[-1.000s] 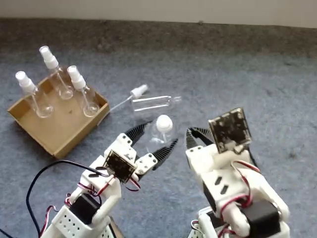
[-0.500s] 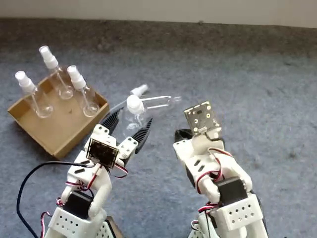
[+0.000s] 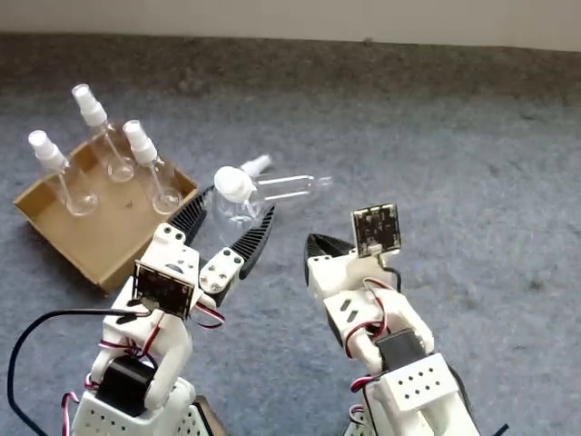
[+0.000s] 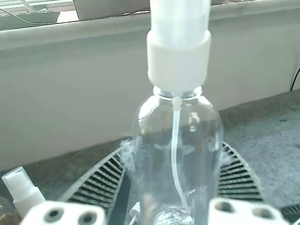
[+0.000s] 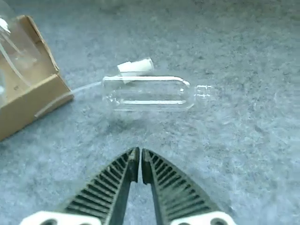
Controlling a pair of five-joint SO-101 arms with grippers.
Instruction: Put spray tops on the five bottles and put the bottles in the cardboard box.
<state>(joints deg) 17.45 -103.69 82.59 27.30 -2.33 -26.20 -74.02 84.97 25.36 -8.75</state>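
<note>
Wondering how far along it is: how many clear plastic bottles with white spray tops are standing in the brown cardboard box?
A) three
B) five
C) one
A: three capped clear bottles stand in the brown cardboard box, while the left gripper holds a fourth bottle outside it.

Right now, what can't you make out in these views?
Left wrist view: held bottle, spray head cut by the top edge, base partly behind the left gripper.
Right wrist view: cardboard box and boxed bottles, cut by the frame edge.
</note>
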